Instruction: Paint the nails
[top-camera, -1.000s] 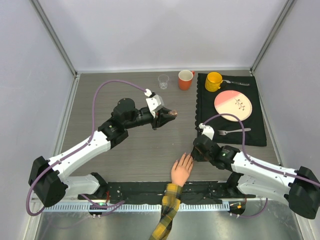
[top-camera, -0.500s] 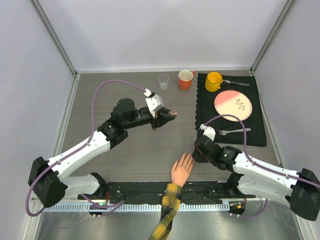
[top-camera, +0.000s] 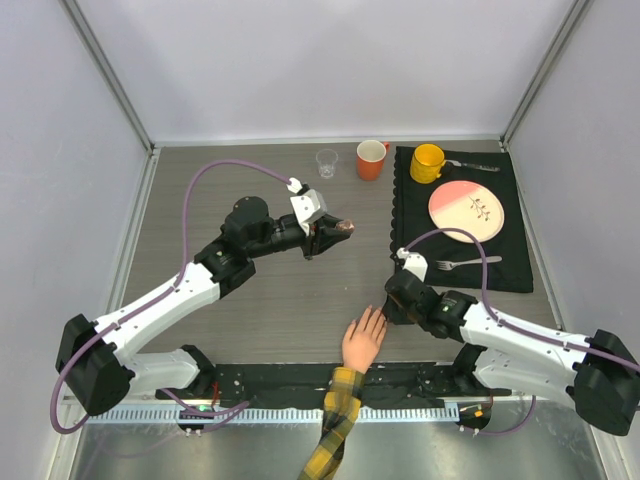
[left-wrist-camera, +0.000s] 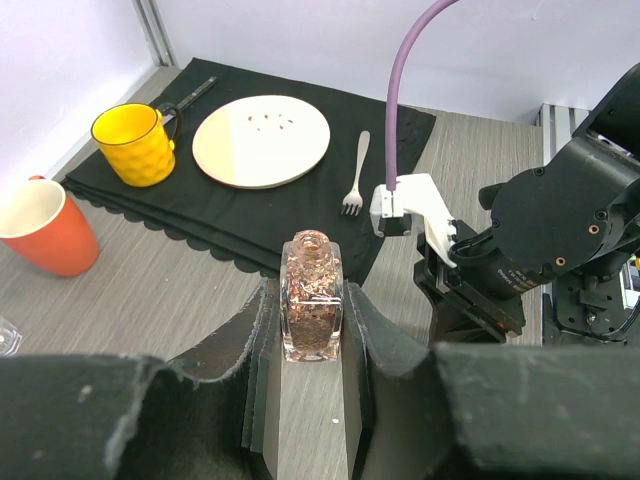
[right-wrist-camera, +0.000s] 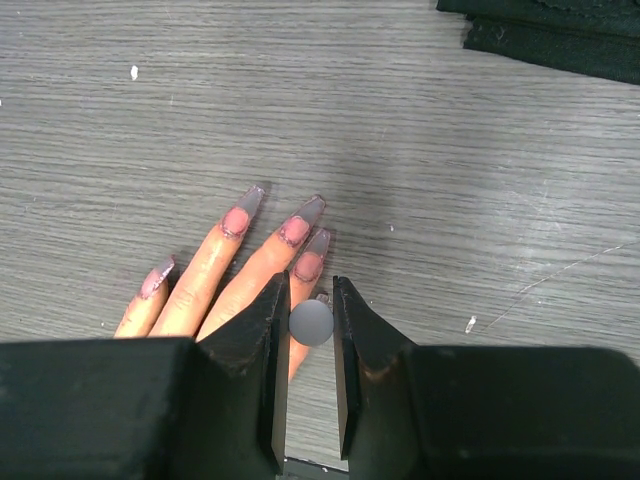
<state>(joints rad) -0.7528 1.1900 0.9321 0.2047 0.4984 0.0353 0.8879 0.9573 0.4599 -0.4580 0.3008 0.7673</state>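
Right end effector (right-wrist-camera: 310, 288) is pinching a round grey cap (right-wrist-camera: 312, 323) right over the fake hand (top-camera: 363, 340), which lies flat on the desk (right-wrist-camera: 450, 150) by the near edge. Its nails (right-wrist-camera: 297, 232) look pinkish already. Left end effector (left-wrist-camera: 312, 290) is clamped on a glittery polish bottle (left-wrist-camera: 312, 312) mid-desk.

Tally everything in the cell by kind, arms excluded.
2 mugs: orange mug, yellow mug
1 clear cup
1 plate
2 cutlery: fork, utensil behind yellow mug
1 black mat
1 fake hand
1 polish bottle
1 grey cap
Total: 10
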